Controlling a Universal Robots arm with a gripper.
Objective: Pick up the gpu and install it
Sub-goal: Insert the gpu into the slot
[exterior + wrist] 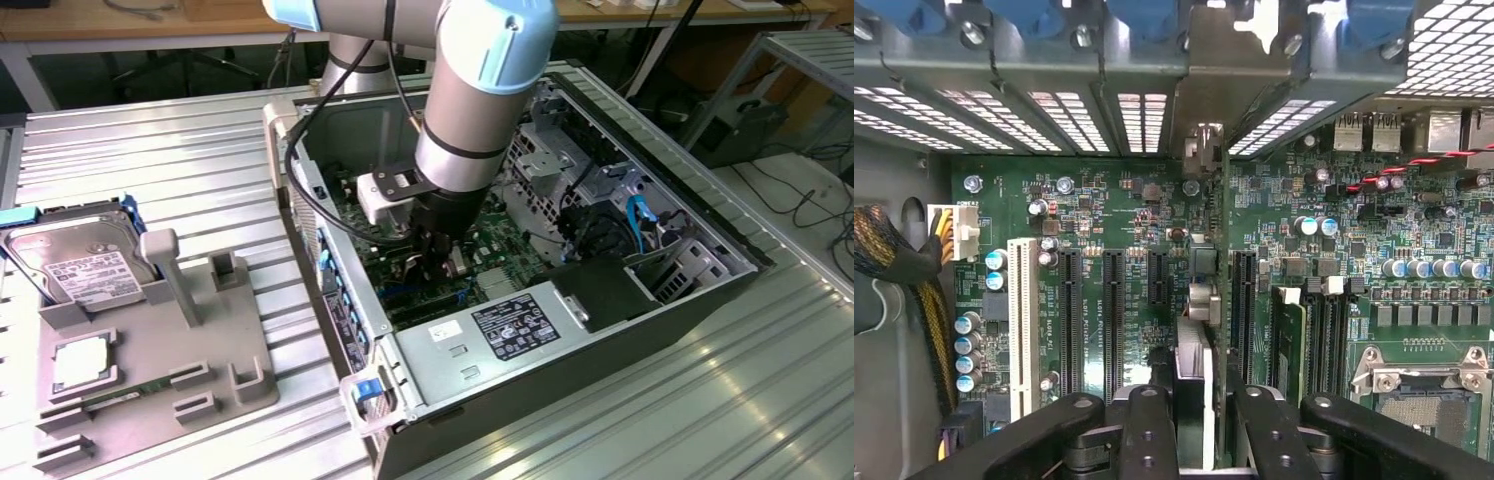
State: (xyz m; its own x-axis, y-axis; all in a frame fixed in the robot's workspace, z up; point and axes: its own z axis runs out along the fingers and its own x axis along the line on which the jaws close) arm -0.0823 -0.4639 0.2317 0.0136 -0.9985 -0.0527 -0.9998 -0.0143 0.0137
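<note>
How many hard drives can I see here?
1: the hard drive sits in the grey holder at the exterior view's left, outside the computer case. Others may be hidden inside the case.

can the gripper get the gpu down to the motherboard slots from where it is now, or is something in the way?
Probably yes. The gripper holds the gpu edge-on inside the open case, directly over the motherboard. The slots beside it look unoccupied, with no cable crossing them. Whether the card is already seated is unclear.
</note>
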